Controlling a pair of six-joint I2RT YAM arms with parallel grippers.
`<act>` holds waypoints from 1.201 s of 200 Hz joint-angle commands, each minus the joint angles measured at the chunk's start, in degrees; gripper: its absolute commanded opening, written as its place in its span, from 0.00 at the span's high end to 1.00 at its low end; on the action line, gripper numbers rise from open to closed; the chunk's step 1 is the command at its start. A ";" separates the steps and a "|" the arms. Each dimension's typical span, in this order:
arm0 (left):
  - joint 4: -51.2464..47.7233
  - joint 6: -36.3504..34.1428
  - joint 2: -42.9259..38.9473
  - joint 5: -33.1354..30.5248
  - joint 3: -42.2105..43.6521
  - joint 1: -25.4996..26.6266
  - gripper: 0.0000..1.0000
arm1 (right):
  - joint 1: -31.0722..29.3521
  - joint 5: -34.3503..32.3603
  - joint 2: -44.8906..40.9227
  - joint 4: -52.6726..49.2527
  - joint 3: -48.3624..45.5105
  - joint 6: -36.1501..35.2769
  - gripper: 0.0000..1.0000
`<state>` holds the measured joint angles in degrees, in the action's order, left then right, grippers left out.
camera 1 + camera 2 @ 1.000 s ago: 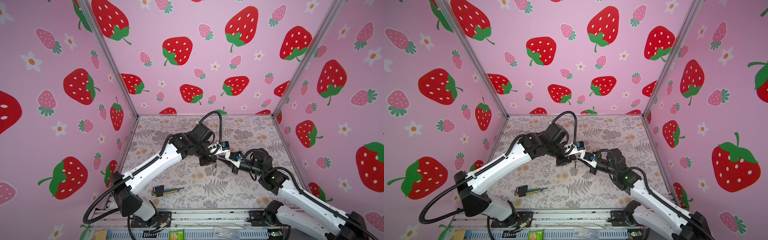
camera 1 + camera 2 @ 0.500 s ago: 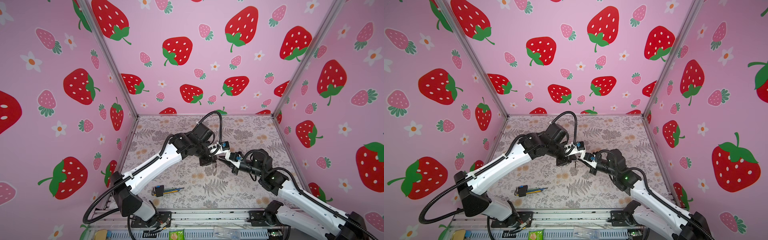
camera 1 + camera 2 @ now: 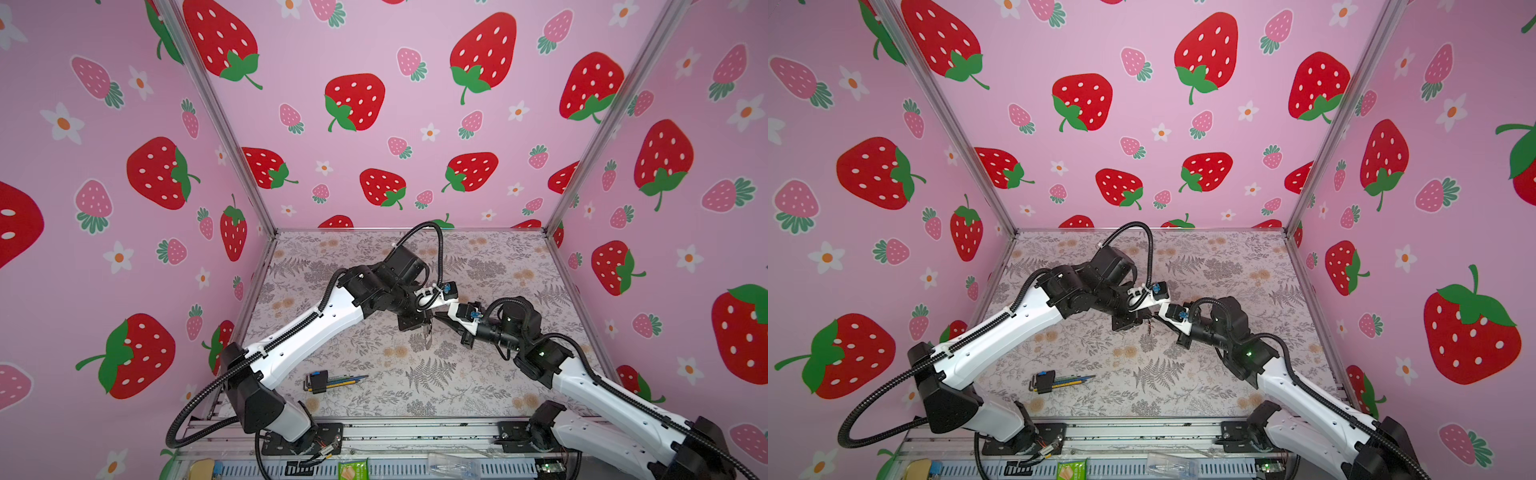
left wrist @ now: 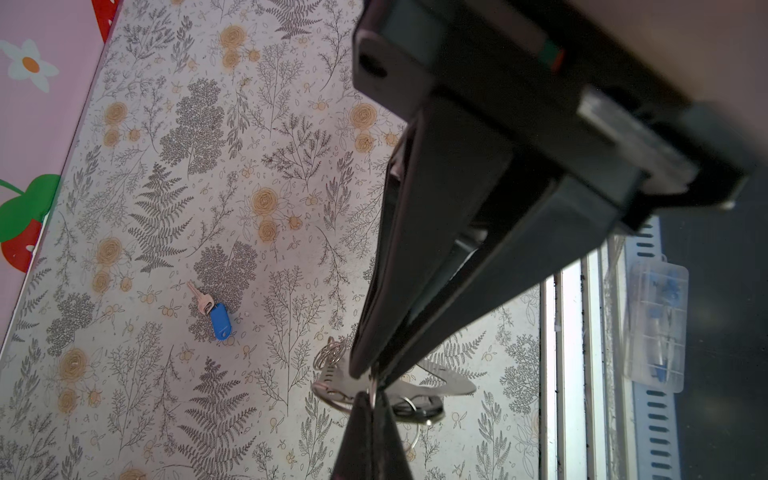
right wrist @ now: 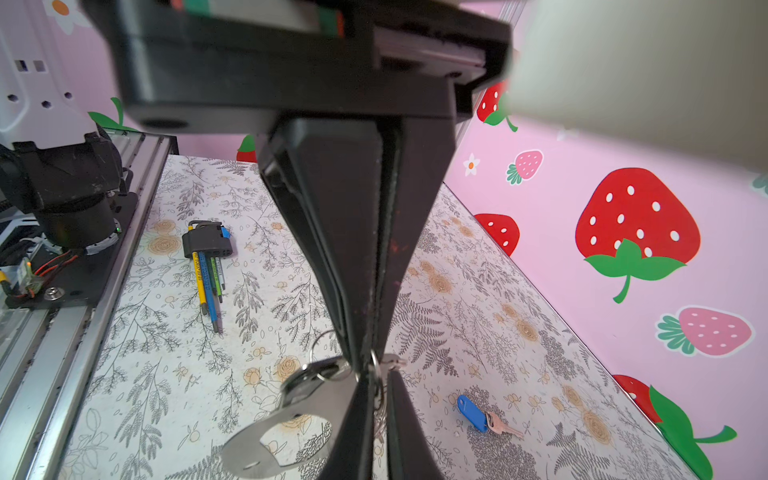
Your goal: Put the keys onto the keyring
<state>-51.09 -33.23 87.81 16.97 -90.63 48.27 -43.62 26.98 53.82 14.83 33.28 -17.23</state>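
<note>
Both grippers meet tip to tip above the middle of the table. My left gripper point(image 4: 368, 374) point(image 3: 426, 321) is shut on a thin metal ring at the edge of the keyring point(image 4: 440, 380) point(image 5: 311, 400). The keyring is a flat grey holder with an oval cut-out, and it hangs in the air. My right gripper point(image 5: 368, 363) point(image 3: 438, 319) is closing on a ring at the same edge. A dark-rimmed part sits at the holder's upper edge. The key with the blue tag point(image 4: 219, 320) point(image 5: 471, 407) lies on the table, apart from both grippers.
A hex-key bundle point(image 3: 328, 380) point(image 3: 1054, 380) point(image 5: 208, 249) in a black and blue holder lies near the front left. The metal front rail point(image 3: 415, 432) carries both arm bases. A clear plastic box point(image 4: 656, 324) sits beyond it. Pink strawberry walls close in three sides.
</note>
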 commanded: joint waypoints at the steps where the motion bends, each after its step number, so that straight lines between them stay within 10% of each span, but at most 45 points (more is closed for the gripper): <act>1: 0.37 -2.99 -1.73 3.86 -0.65 1.74 1.00 | 0.04 -1.76 0.98 -0.42 1.17 1.39 0.91; 67: 3.08 -1.22 -1.93 1.08 0.88 1.74 1.00 | 0.03 -1.90 -0.89 1.89 -0.29 2.50 1.00; 83: 8.00 2.23 -3.20 -3.74 3.45 1.66 0.58 | 0.05 -2.08 -0.91 2.76 -0.82 3.44 1.00; 118: 19.72 10.13 -8.81 -3.19 11.01 -1.83 0.40 | 0.15 -2.15 -1.26 6.53 -2.74 6.33 1.00; 148: 29.42 22.01 -13.14 -5.50 16.82 -6.77 0.45 | 0.28 -1.69 -1.16 8.89 -2.98 7.26 1.00; 176: 32.36 22.63 -15.73 -8.71 21.66 -7.13 0.43 | 0.56 -0.98 -0.06 11.06 -2.62 8.67 1.00; 192: 31.49 24.22 -15.76 -8.59 23.13 -7.68 0.62 | 0.84 -0.41 0.63 12.81 -2.31 10.05 1.00; 240: 38.93 24.95 -19.22 -4.94 32.63 -7.84 0.71 | 1.11 1.23 2.74 15.46 -1.13 12.90 1.00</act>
<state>-18.70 -9.06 71.64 9.67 -62.81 40.64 -42.83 26.44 56.47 25.50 30.48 -7.07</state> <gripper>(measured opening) 0.291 0.046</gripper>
